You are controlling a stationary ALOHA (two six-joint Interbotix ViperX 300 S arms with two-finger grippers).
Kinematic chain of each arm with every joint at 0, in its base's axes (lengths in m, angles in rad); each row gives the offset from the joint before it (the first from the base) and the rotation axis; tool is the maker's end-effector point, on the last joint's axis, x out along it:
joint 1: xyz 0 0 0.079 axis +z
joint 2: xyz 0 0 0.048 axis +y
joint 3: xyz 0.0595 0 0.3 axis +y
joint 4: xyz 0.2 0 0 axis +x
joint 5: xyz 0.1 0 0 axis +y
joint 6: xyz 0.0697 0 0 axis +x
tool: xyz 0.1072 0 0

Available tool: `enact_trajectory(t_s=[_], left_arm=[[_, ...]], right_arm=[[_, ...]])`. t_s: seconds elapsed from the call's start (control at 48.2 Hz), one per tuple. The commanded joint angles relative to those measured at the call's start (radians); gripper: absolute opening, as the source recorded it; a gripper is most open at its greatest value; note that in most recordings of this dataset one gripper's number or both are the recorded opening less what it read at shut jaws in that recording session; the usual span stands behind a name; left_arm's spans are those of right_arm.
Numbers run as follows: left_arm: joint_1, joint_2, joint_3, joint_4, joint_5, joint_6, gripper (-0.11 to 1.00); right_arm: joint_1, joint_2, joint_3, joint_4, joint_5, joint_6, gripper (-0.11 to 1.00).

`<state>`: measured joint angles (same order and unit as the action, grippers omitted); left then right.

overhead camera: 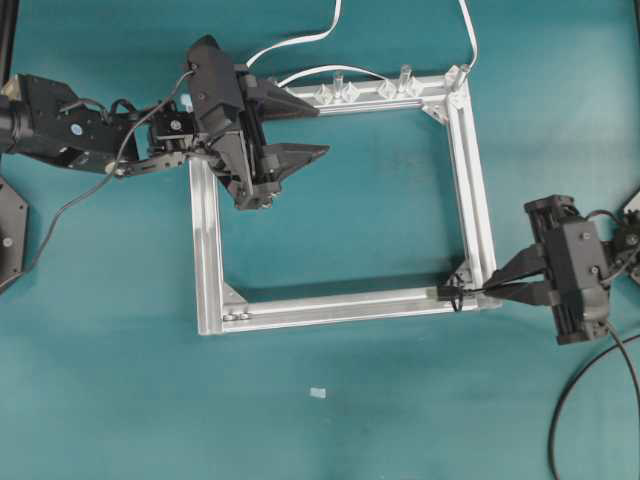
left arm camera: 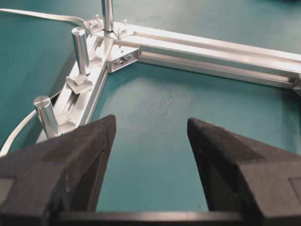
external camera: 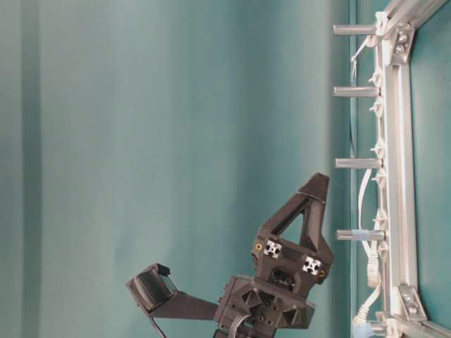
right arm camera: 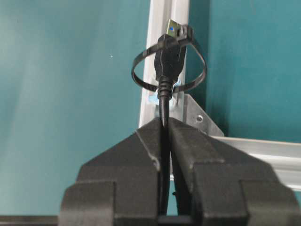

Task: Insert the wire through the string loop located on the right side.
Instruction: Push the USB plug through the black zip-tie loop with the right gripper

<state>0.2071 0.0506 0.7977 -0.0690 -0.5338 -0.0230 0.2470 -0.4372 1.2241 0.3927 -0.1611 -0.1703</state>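
Square frame [overhead camera: 340,305] of ribbed, silvery aluminium extrusion lies flat on the matte teal desk [overhead camera: 330,420]. Two thin white cables [overhead camera: 300,45] trail off its top bar. Right pincer [right arm camera: 165,123] is clamped on the wire [right arm camera: 163,104], a glossy black cable; its rectangular metal-tipped plug sits inside the string loop [right arm camera: 141,84], a thin round black band at the frame's lower right corner. Left pincer [left arm camera: 151,136], with matte black grainy pads, is spread wide and holds nothing. No legible writing.

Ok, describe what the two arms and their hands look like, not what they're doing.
Both arms are matte black. The left hand has two long, triangular, open-framed fingers with dark textured pads, a boxy black wrist housing and a thin grey cable looping along the arm. The right hand is built the same, with a thicker black cable trailing below it.
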Motion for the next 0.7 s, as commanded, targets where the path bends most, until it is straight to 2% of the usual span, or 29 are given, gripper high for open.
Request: enact_trajectory(t_s=[0.0,0.684], left_arm=[[-0.002,-0.021,-0.014,0.0,-0.005,-0.008,0.65],[-0.003,-0.02,-0.012,0.002,0.025,-0.008,0.65]], right_arm=[[-0.002,0.014,-0.029,-0.002,-0.012,-0.002,0.07],[-0.002,0.114,-0.091,-0.002,-0.055,-0.002,0.07]])
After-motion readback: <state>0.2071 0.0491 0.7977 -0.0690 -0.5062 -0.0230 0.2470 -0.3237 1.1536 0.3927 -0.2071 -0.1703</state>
